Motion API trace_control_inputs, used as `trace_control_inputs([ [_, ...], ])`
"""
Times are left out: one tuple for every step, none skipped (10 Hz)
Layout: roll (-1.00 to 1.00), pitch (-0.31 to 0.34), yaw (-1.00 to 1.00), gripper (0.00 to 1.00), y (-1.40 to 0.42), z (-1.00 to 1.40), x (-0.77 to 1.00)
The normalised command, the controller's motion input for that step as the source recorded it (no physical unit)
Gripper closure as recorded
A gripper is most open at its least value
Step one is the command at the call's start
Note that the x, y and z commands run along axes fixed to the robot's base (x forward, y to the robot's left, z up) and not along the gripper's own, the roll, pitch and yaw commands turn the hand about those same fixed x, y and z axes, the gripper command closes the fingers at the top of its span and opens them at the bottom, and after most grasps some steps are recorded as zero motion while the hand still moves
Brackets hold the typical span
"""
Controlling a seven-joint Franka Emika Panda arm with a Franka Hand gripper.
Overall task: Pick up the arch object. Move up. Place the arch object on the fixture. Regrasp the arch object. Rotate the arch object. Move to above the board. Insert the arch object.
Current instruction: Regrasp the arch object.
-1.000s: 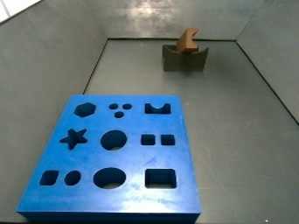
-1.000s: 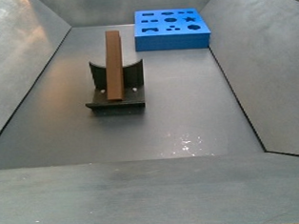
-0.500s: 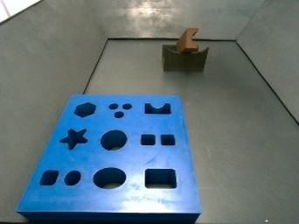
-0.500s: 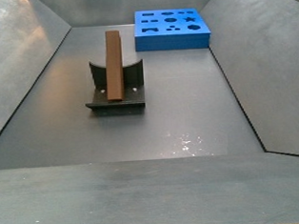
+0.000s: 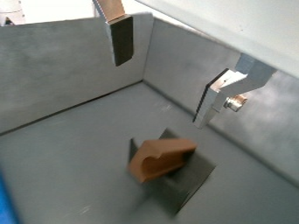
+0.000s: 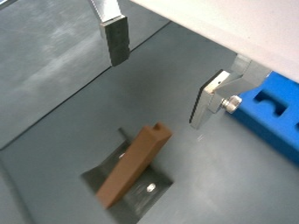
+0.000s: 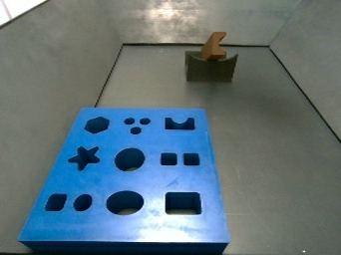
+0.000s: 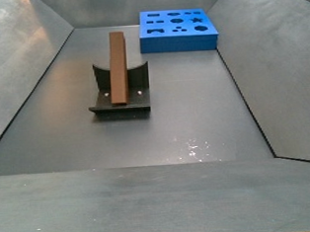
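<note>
The orange-brown arch object [image 8: 117, 64] rests tilted in the scoop of the dark fixture [image 8: 122, 103], and both side views show it there [image 7: 216, 45]. In both wrist views my gripper [image 5: 166, 68] hangs open above it, well clear, with nothing between the fingers [image 5: 121, 39]. The arch object [image 6: 131, 164] lies lengthwise across the fixture [image 6: 138, 194] below the gripper [image 6: 163, 72]. The blue board [image 7: 147, 179] with its shaped cutouts lies flat at the other end of the floor. Neither side view shows the gripper.
Sloping grey walls [image 8: 22, 67] enclose the floor on all sides. The fixture [image 7: 210, 68] stands near one end wall. A corner of the board [image 6: 274, 109] appears in a wrist view beyond one finger [image 6: 207, 101].
</note>
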Motion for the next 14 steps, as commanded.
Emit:
trace_control_inputs([
  [1.00,0.023,0.06,0.00,-0.02,-0.01,0.03],
  [1.00,0.038,0.06,0.00,-0.03,0.00,0.05],
  [1.00,0.045,0.06,0.00,-0.03,-0.01,0.06],
  [1.00,0.065,0.07,0.00,-0.03,0.00,0.07],
  [1.00,0.082,0.08,0.00,-0.04,0.00,0.08],
  [1.00,0.107,0.09,0.00,-0.04,-0.01,0.10],
  [1.00,0.131,0.10,0.00,-0.05,-0.01,0.10],
  [1.00,0.164,0.14,0.00,-0.05,-0.01,0.11],
  [1.00,0.180,0.16,0.00,-0.05,-0.01,0.11],
  [0.86,0.188,0.19,0.00,-0.05,-0.01,0.11],
  [0.68,0.171,0.21,0.00,-0.06,-0.01,0.11],
  [0.45,0.136,0.23,0.00,-0.06,-0.01,0.11],
  [0.34,0.121,0.23,0.00,-0.06,-0.01,0.11],
  [0.20,0.062,0.23,0.00,-0.04,0.00,0.10],
])
